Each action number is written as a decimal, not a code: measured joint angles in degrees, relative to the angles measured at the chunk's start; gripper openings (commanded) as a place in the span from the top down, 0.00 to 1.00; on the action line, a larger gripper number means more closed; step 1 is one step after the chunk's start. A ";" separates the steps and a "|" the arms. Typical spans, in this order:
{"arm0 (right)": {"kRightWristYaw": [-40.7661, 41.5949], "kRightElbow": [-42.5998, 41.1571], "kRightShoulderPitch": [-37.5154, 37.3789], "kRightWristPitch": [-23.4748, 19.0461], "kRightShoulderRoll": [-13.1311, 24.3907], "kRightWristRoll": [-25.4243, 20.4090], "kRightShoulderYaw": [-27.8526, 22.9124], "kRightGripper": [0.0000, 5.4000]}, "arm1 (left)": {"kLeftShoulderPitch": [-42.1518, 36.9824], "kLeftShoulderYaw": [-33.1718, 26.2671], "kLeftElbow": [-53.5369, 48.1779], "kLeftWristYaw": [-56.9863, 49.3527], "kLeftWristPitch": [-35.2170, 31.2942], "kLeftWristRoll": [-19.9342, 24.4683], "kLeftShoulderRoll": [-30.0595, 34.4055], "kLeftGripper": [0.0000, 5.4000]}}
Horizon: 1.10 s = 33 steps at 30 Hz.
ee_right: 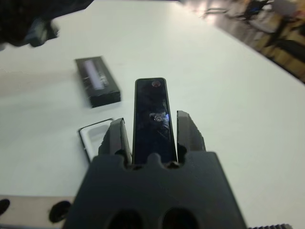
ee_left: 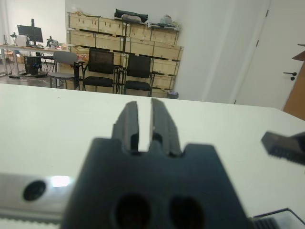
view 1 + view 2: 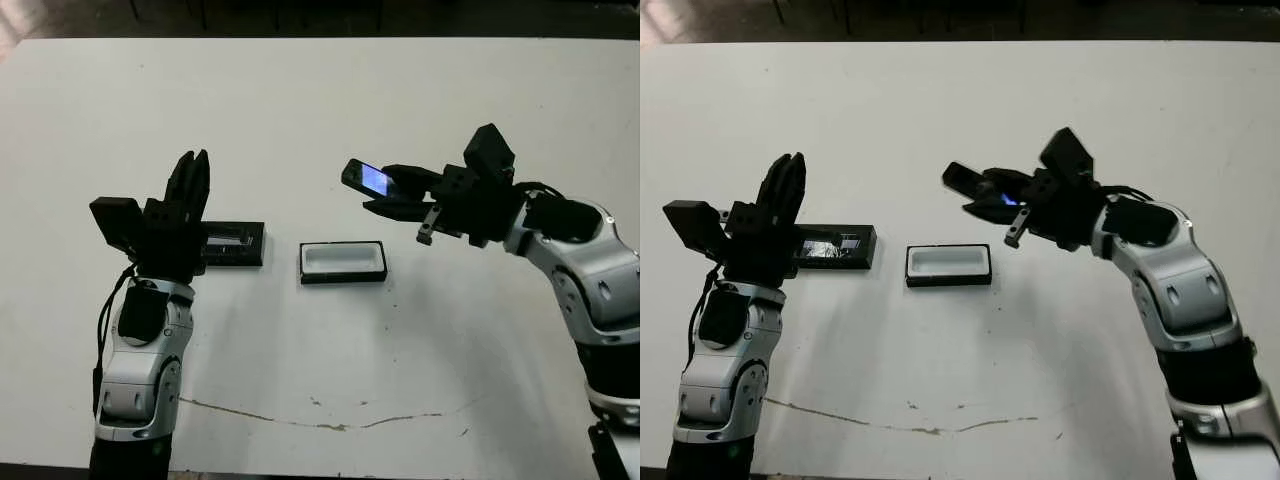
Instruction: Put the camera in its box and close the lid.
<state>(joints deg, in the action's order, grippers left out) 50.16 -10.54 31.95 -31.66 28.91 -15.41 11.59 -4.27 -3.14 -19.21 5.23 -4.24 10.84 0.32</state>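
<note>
The box sits open in the middle of the white table, and nothing covers its top. The right gripper, gripping the camera, hangs above and just right of it. The lid lies just left. The left gripper stands over the lid's left end. The far table is bare.

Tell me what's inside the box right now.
Nothing: the box shows only its white lining. The camera is held in the right gripper, up off the table; the lid lies beside the box.
</note>
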 measured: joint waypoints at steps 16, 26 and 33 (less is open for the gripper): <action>17.53 10.53 8.66 4.98 1.98 4.26 9.03 0.91 | 0.48 0.01 -0.13 -0.18 0.28 -0.19 0.00 1.00; 22.44 13.44 10.68 5.17 2.59 7.00 12.70 0.91 | 0.42 0.12 -0.13 -0.21 0.30 -0.85 -0.01 1.00; 22.38 13.89 10.70 6.07 2.45 9.42 14.41 0.91 | 0.42 0.36 -0.14 -0.25 0.30 -1.13 -0.09 1.00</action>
<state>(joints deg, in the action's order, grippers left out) 72.55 3.34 42.64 -25.59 31.36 -5.99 26.00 -3.85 -2.78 -19.35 4.98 -3.94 9.71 0.23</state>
